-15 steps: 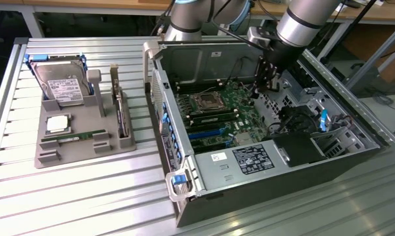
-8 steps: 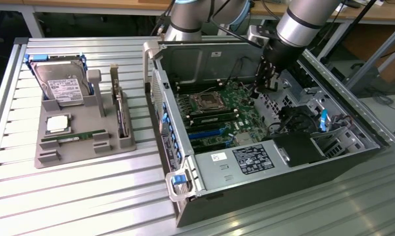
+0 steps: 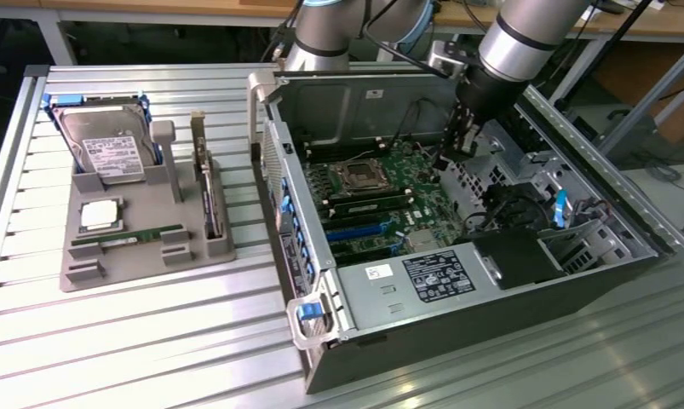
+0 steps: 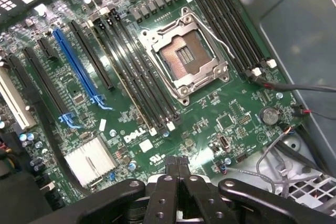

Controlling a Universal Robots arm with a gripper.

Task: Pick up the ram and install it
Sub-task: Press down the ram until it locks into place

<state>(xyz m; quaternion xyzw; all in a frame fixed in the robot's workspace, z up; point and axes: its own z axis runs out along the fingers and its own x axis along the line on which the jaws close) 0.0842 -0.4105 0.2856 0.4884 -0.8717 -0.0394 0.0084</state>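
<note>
Jaws of my gripper are pressed together with nothing between them, hanging over the motherboard inside the open computer case, close to the empty CPU socket and the dark memory slots beside it. In the exterior view I see the arm reaching down into the case from above. One ram, a thin green stick, stands on its long edge in the slots of the grey holder tray on the desk, well apart from the case toward the exterior view's left, just below a square silver CPU chip. A hard drive sits at the tray's far end. I judge the stick to be light, stiff and fragile, with bare chips on its faces. I would hold it by its long thin edges near the middle, keeping off the contact edge, since squeezing the faces or tilting it could crack it or bend the slot.
</note>
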